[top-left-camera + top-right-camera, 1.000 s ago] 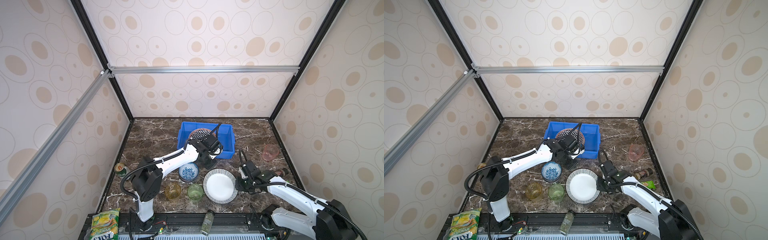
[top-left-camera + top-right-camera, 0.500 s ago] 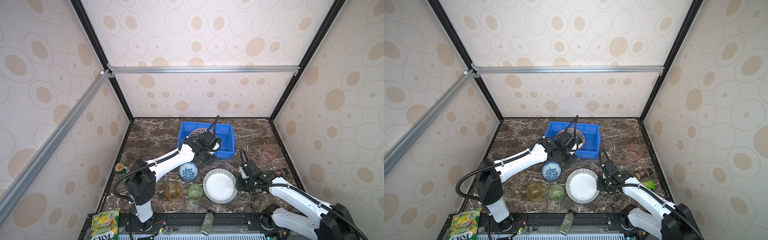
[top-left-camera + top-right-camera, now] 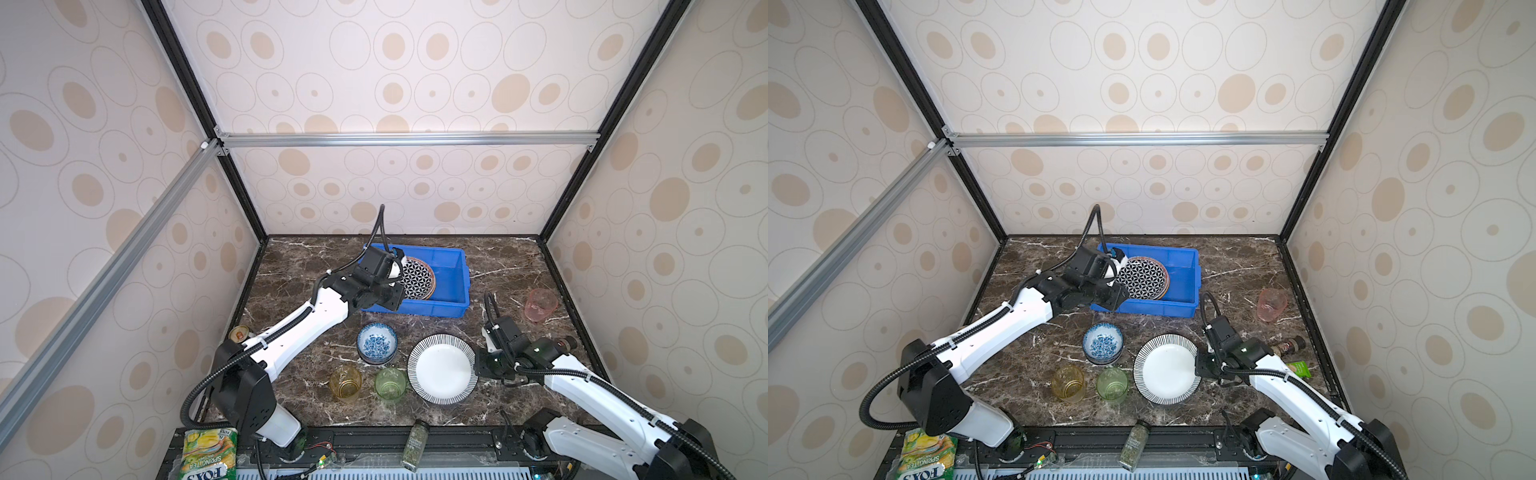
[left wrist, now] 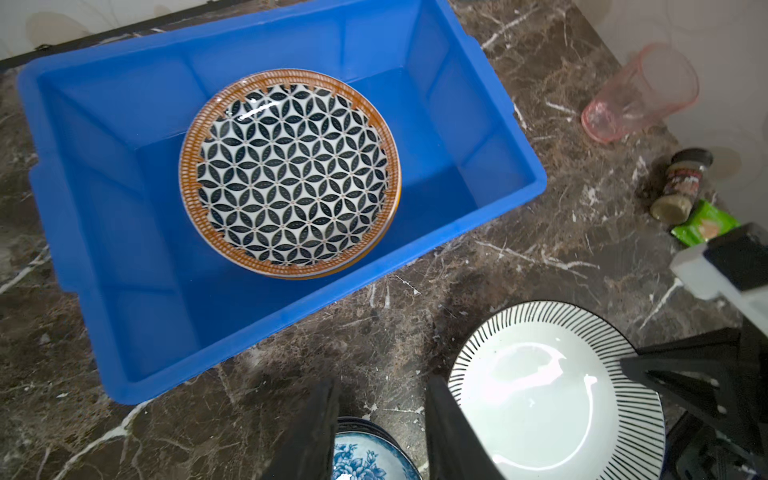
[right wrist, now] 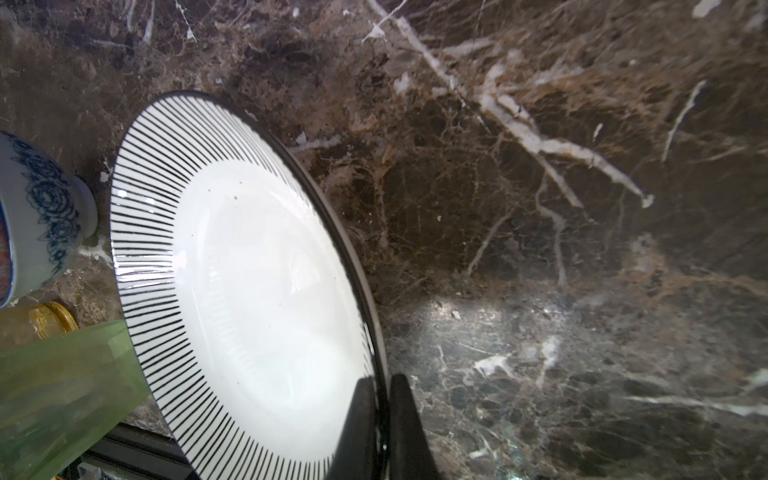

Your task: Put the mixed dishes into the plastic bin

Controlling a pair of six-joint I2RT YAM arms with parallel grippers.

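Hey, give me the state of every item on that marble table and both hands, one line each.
blue bin: upright, holding plates
geometric plate: flat in the blue bin, atop a second plate
striped plate: outside the blue bin, rim gripped
right hand: shut on the striped plate's rim
left hand: open, empty
blue bowl: upright, untouched
yellow tumbler: upright
green tumbler: upright
spice jar: lying on its side

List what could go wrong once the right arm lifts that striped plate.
1. The right gripper pinches the striped plate only by its thin rim; it may swing or slip out.
2. The green tumbler stands close beside that plate; a tilt could knock it.
3. The left gripper hangs by the plastic bin, so the arms might collide.
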